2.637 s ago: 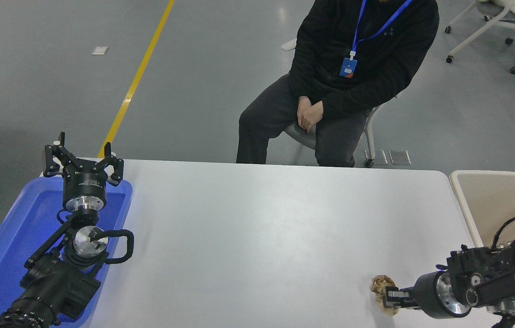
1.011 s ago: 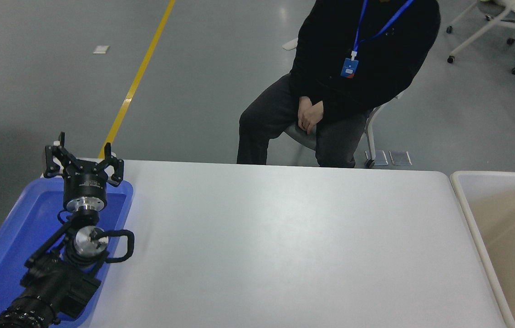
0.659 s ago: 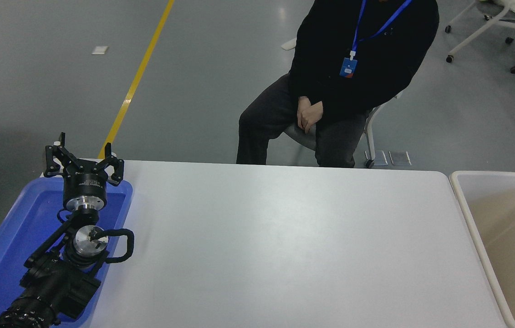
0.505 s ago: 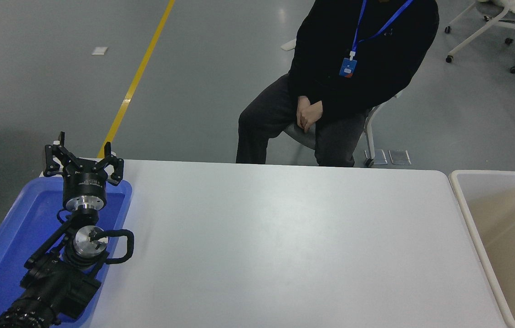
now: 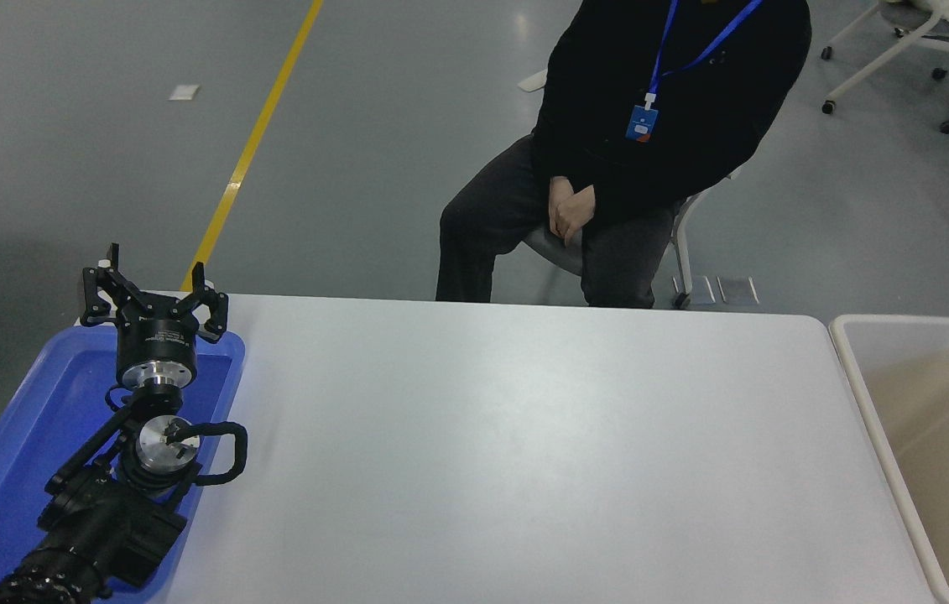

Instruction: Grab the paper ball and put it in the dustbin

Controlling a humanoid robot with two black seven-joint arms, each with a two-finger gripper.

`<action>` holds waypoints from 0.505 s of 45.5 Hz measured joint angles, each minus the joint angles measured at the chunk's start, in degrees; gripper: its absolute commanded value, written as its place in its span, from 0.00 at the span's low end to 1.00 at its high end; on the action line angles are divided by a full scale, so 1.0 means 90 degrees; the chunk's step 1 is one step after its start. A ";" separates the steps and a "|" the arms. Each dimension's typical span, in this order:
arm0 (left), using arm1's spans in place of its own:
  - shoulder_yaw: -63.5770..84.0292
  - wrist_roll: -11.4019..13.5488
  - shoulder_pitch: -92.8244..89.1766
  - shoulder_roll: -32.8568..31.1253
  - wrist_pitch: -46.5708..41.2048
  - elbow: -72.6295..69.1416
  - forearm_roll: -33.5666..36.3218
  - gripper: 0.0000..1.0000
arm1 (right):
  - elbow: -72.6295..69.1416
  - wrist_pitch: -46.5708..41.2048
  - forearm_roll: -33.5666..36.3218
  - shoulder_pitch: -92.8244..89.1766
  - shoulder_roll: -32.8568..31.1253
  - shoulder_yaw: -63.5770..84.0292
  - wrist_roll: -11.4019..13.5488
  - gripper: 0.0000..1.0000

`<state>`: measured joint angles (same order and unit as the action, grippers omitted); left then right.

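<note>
The left arm is parked at the lower left of the frame, above the blue tray (image 5: 4, 470). The left gripper (image 5: 153, 285) sits over the far end of that tray, near the upper left corner of the desk (image 5: 508, 453), and its fingers (image 5: 204, 289) are spread apart and grasp nothing.

The right arm and its gripper are outside the frame, so the state of its fingers cannot be told.

The dustbin (image 5: 868, 394) stands at the right edge of the frame, just beside the right end of the desk. Only a part of it is visible: the pale rounded rim and the beige inner walls. The paper ball is not visible anywhere, neither on the desk nor in the visible part of the dustbin.

At the top of the frame a person (image 5: 650, 143) in dark clothes sits on a chair behind the far side of the desk, with the hands (image 5: 570, 210) joined in the lap.
</note>
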<state>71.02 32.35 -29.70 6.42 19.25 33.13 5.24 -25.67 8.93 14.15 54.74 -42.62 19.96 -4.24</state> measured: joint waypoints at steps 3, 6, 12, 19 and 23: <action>0.0000 0.0000 0.0000 -0.0001 0.0000 0.0001 0.0000 0.99 | 0.0503 -0.0046 0.0016 -0.0358 0.0408 -0.0303 0.0001 0.00; 0.0000 0.0000 0.0000 0.0000 0.0000 0.0000 -0.0001 0.99 | 0.0947 -0.0069 0.0023 -0.0651 0.0736 -0.0605 0.0002 0.00; 0.0000 0.0000 0.0000 -0.0001 0.0000 0.0000 -0.0002 0.99 | 0.1525 -0.0081 0.0040 -0.1093 0.1271 -0.1161 0.0007 0.00; 0.0000 -0.0001 0.0000 -0.0001 0.0000 0.0000 -0.0005 0.99 | 0.1874 -0.0106 0.0055 -0.1437 0.1624 -0.1817 0.0021 0.00; 0.0000 -0.0001 0.0000 -0.0001 0.0000 0.0000 -0.0005 0.99 | 0.1981 -0.0134 0.0060 -0.1584 0.1723 -0.2159 0.0029 0.00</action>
<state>71.02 32.34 -29.70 6.41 19.25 33.13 5.19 -7.84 7.73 14.68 40.49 -27.12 0.53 -3.98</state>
